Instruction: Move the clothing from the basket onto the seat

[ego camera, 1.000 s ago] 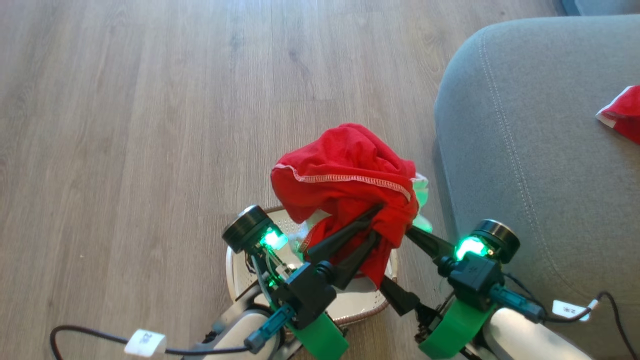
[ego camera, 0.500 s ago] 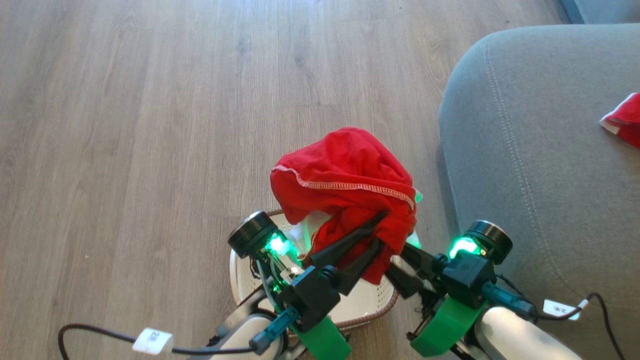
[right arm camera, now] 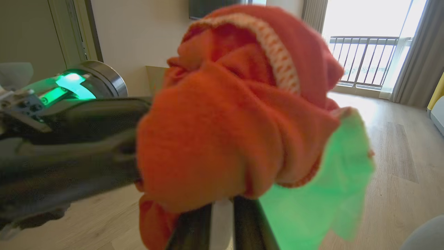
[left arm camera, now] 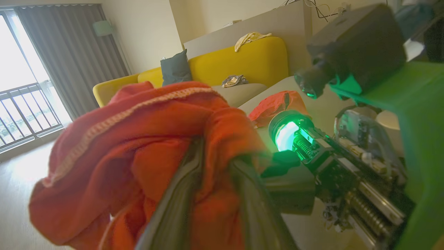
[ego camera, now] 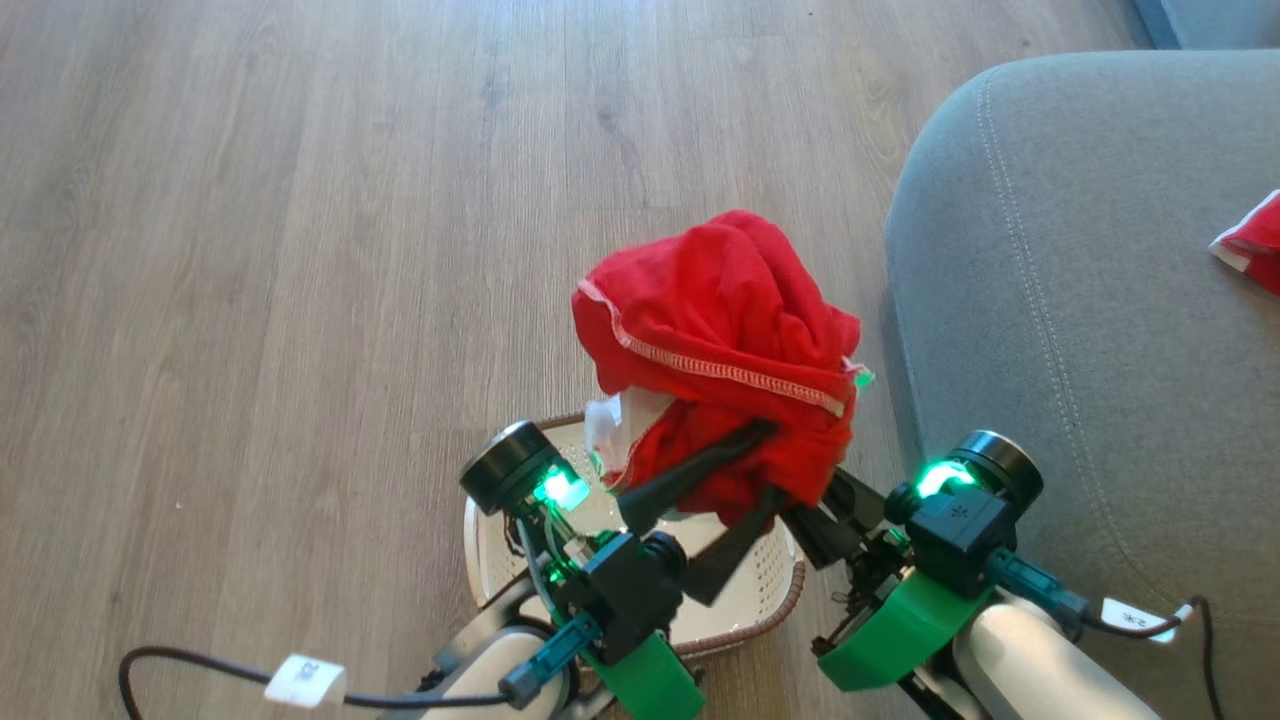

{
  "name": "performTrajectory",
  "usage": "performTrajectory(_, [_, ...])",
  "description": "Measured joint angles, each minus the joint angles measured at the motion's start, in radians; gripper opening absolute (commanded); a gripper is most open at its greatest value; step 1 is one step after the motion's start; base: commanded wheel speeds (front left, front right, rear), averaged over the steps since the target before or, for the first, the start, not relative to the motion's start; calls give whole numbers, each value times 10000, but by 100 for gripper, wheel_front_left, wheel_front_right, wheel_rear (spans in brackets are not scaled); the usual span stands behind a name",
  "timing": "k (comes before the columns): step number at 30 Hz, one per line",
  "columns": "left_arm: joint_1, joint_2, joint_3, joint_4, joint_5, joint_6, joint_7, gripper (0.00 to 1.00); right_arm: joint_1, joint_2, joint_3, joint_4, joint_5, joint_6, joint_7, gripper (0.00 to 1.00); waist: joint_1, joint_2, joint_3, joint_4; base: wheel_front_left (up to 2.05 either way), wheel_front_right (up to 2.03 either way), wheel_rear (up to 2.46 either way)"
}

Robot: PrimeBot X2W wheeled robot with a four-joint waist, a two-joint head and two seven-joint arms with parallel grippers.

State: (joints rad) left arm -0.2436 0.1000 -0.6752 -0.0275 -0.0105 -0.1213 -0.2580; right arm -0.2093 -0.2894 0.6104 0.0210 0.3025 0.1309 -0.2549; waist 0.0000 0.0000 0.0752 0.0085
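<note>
A bunched red piece of clothing [ego camera: 720,330] with a white-stitched hem hangs above the cream basket [ego camera: 788,598], a white scrap [ego camera: 610,420] dangling at its left. My right gripper [ego camera: 822,500] reaches in from the right and is shut on the cloth's lower edge; in the right wrist view its fingers [right arm camera: 194,225] pinch the red bundle [right arm camera: 225,114]. My left gripper [ego camera: 770,462] stands open, its two fingers [left arm camera: 180,201] spread with red fabric loose between them. The grey seat [ego camera: 1080,300] lies to the right with another red garment [ego camera: 1255,245] on it.
Wood floor [ego camera: 300,250] stretches left of and beyond the basket. A black cable with a white tag [ego camera: 300,680] trails at the lower left. The left wrist view shows a yellow sofa [left arm camera: 239,59] and a curtained window [left arm camera: 27,97].
My left gripper's fingers have spread apart while my right gripper has shut on the red clothing. The bundle has risen a little and shifted right, toward the seat.
</note>
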Motion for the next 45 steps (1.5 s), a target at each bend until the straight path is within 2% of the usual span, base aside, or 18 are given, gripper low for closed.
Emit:
performTrajectory(1, [0, 0, -4, 0, 0, 0, 0, 67, 0, 27, -25, -33, -58, 0, 0, 0, 0, 0, 3, 3, 0, 0, 0])
performTrajectory(2, [0, 0, -6, 0, 0, 0, 0, 83, 0, 36, -50, -59, -113, 0, 0, 0, 0, 0, 6, 6, 0, 0, 0])
performTrajectory(3, [0, 0, -4, -2, 0, -2, 0, 95, 2, 50, -119, -81, -192, 0, 0, 0, 0, 0, 10, 6, 0, 0, 0])
performTrajectory(4, [0, 0, -4, -8, 0, -2, 0, 100, 4, 65, -211, -123, -284, 0, 2, 0, 0, 0, 15, 5, 0, 0, 0])
performTrajectory(22, [-1, -15, 276, -46, 13, 119, -29, 100, 213, 650, -1745, -965, -1287, 0, 0, 0, 0, 0, 89, -66, 0, 0, 0])
performTrajectory(35, [32, 23, 290, -2, 15, 291, -29, 100, 795, 1254, -3122, -1354, -1057, 0, 0, 0, 0, 0, -54, -114, 0, 0, 0])
performTrajectory(45, [246, 111, 307, 178, 15, 366, -29, 100, 1235, 1407, -4474, -1509, -955, 0, 0, 0, 0, 0, 10, -227, 0, 0, 0])
